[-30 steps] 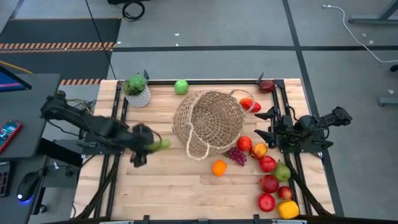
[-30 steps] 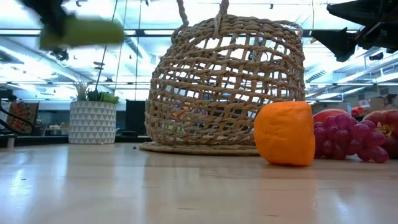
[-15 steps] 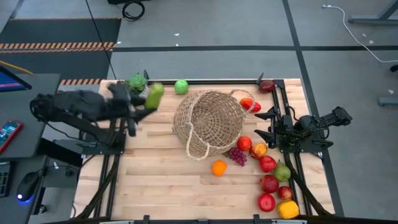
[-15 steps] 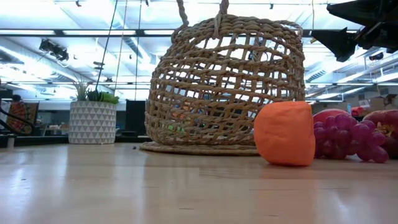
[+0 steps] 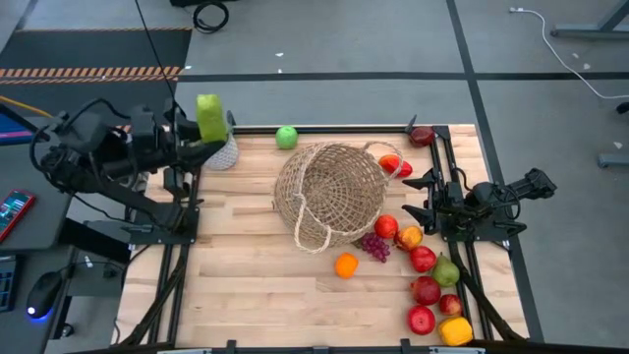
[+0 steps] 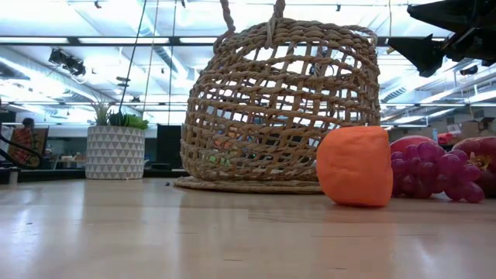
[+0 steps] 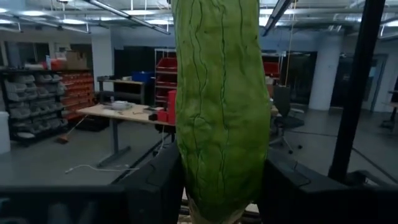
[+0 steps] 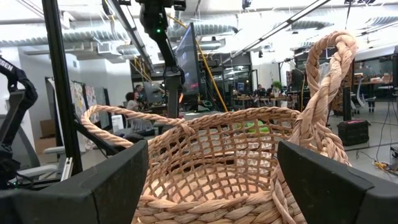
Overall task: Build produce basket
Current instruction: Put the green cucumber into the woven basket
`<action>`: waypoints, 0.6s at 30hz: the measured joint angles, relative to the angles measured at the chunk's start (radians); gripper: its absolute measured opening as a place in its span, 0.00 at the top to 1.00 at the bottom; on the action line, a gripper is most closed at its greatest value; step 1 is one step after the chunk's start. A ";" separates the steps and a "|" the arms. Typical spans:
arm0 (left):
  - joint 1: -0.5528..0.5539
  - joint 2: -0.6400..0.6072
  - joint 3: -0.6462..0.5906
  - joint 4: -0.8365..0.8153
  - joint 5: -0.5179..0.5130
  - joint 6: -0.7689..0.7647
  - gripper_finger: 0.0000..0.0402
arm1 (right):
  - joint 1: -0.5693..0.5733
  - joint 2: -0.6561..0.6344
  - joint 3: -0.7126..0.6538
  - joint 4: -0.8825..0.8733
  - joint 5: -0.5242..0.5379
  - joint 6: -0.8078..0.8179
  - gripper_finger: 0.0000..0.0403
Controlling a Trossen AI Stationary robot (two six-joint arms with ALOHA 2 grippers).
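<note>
We see left gripper (image 5: 201,138) clamping long green cucumber (image 5: 209,116) over table's far-left corner; right gripper (image 5: 418,197) gaping beside round woven wicker basket (image 5: 329,187).

So off by the far-left corner of the wooden table (image 5: 256,285) there's a little white pot with a green plant (image 6: 115,147) in it, triangle pattern all over the pot. Left of the table sits a grey side desk (image 5: 29,197) with a phone (image 5: 14,212) and a computer mouse (image 5: 38,295) on it, and past the table's far edge the floor has orange-and-black hazard tape (image 5: 88,72), a black cable coil (image 5: 209,14) and a white cable (image 5: 550,34) off toward the right.
</note>
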 joint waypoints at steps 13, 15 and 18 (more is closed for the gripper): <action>0.000 0.047 0.000 0.026 -0.145 0.988 0.60 | 0.000 0.000 0.000 0.000 0.000 0.000 0.11; 0.005 0.053 0.000 0.048 -0.212 1.172 0.60 | 0.000 0.000 0.000 0.000 0.000 0.000 0.11; 0.025 0.065 0.000 0.059 -0.251 1.435 0.60 | 0.000 0.000 0.000 0.000 0.000 0.000 0.11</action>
